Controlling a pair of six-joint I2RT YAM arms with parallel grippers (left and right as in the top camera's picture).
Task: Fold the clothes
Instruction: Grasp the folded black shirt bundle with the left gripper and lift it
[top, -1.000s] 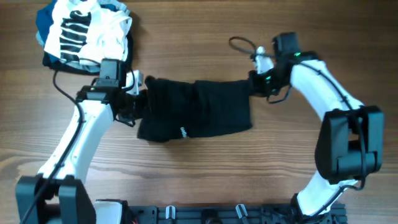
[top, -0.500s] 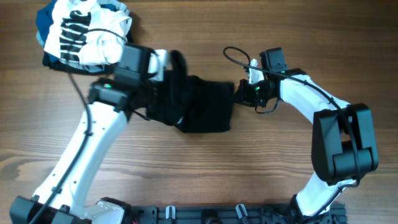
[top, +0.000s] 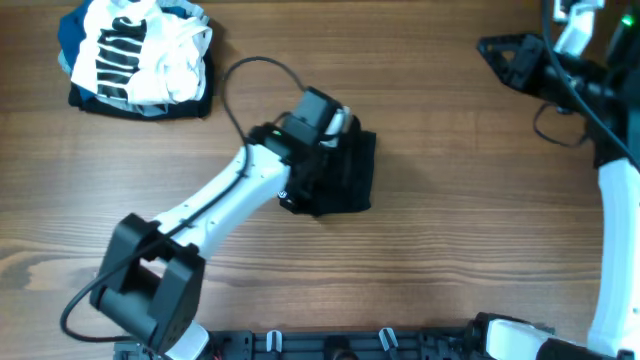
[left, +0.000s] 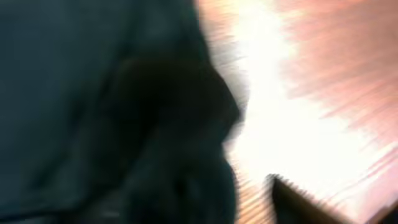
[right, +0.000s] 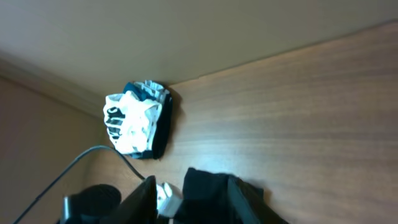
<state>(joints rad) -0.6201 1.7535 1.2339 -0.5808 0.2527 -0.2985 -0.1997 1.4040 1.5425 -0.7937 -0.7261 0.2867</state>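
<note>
The clothes, a black garment (top: 350, 175), lie folded into a compact bundle at the table's middle. My left gripper (top: 312, 165) hangs low over the bundle's left part. The left wrist view is blurred: black fabric (left: 93, 93) fills its left side, and one dark fingertip (left: 298, 202) stands far right over bare wood, so the jaws look open. My right gripper (top: 497, 55) is raised at the far right corner, away from the garment. Its two fingers (right: 144, 199) stand apart with nothing between them. The garment (right: 211, 186) shows far off through the gap.
A pile with a white black-striped garment (top: 140, 50) on blue clothing sits at the far left corner, also the pile (right: 137, 124) in the right wrist view. The left arm's cable (top: 245, 70) loops above the table behind the bundle. Bare wooden table (top: 450, 230) surrounds the garment.
My left gripper carried the garment's left end rightward over the rest, folding it, and opened. My right gripper let go of the right end and pulled up and away to the far right.
</note>
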